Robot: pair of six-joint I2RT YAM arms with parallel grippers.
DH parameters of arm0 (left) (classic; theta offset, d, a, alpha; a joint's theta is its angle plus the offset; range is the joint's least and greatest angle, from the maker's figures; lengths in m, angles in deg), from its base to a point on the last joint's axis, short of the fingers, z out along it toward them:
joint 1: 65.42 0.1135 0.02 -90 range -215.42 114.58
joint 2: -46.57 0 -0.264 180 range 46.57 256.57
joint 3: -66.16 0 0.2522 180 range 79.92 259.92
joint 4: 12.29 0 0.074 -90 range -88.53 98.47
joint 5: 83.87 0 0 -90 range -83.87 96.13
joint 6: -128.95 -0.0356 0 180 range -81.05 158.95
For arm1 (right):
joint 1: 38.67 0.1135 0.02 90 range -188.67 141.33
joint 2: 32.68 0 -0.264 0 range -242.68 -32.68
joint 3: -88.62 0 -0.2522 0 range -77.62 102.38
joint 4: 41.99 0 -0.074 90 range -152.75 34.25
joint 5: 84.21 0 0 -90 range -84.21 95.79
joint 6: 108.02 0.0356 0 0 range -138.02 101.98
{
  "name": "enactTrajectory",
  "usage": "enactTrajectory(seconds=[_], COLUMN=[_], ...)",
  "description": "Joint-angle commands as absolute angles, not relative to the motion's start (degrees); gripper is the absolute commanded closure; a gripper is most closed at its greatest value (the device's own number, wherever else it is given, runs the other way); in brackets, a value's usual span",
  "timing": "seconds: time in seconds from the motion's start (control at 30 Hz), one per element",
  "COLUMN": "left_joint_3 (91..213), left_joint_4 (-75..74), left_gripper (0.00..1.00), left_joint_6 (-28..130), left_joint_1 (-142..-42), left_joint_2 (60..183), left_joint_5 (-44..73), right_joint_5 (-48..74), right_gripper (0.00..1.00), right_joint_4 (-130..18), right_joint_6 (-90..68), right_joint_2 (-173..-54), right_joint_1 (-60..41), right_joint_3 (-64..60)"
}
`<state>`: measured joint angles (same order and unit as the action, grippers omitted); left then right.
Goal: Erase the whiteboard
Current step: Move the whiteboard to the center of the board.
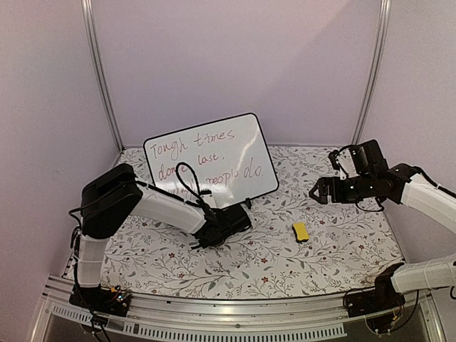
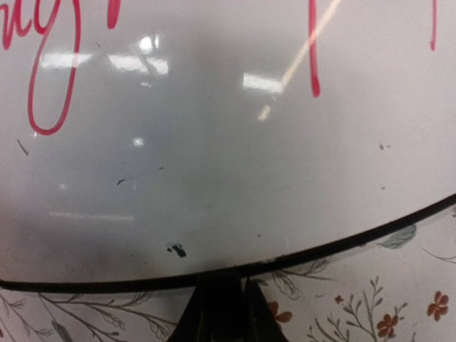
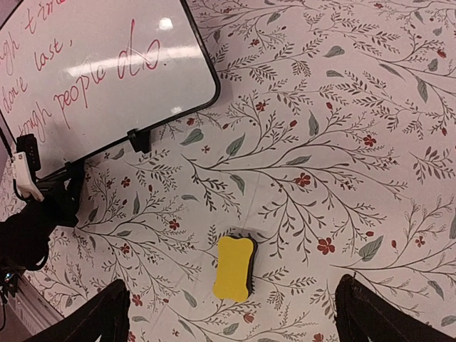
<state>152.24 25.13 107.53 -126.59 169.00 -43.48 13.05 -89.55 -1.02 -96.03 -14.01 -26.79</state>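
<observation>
Left tool (image 1: 235, 216) pinched shut, arm reaching low forward; right tool (image 1: 318, 191) spread wide, held aloft.

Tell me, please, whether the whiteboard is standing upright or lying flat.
Upright: the whiteboard stands on its black feet on the table, with its written face showing.

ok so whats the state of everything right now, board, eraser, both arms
whiteboard: upright on its feet, red writing not yet wiped
eraser: lying flat on the table, yellow side up, nothing touching it
left arm: jaws shut at the whiteboard's lower edge; cannot tell if they pinch it
right arm: jaws wide open, empty, in the air near the eraser
</observation>
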Motion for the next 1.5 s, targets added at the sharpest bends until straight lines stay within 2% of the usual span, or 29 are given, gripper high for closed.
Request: enactTrajectory(seconds=[0.0, 0.23, 0.43, 0.7, 0.87, 1.13, 1.47], left_joint_3=[153.4, 152.7, 152.1, 151.0, 150.7, 148.4, 146.8], left_joint_4=[26.9, 27.0, 27.1, 27.1, 27.1, 29.0, 32.3], left_gripper=[1.0, 1.0, 0.9, 0.6, 0.35, 0.01, 0.0], left_joint_6=[104.8, 105.3, 105.3, 105.1, 104.4, 104.7, 104.9], left_joint_1=[-130.4, -131.1, -131.4, -132.6, -133.8, -136.0, -140.1], left_joint_2=[172.2, 171.8, 170.6, 167.7, 165.3, 157.7, 149.7], left_joint_5=[-37.2, -37.3, -36.9, -36.3, -36.0, -36.0, -38.3], right_joint_5=[9.7, 9.1, 7.2, 6.1, 2.8, -0.6, 3.4], right_gripper=[0.01, 0.01, 0.01, 0.01, 0.01, 0.01, 0.01], right_joint_4=[-86.8, -86.2, -87.8, -89.5, -90.5, -90.9, -88.5], right_joint_6=[0.7, 1.2, 0.2, -0.7, -0.4, 0.1, 0.8], right_joint_2=[-98.4, -99.7, -99.0, -99.3, -99.4, -98.3, -95.6], right_joint_1=[-11.5, -10.7, -10.7, -10.7, -10.7, -10.7, -10.8], right_joint_3=[-27.8, -27.8, -26.2, -24.0, -23.0, -22.2, -24.6])
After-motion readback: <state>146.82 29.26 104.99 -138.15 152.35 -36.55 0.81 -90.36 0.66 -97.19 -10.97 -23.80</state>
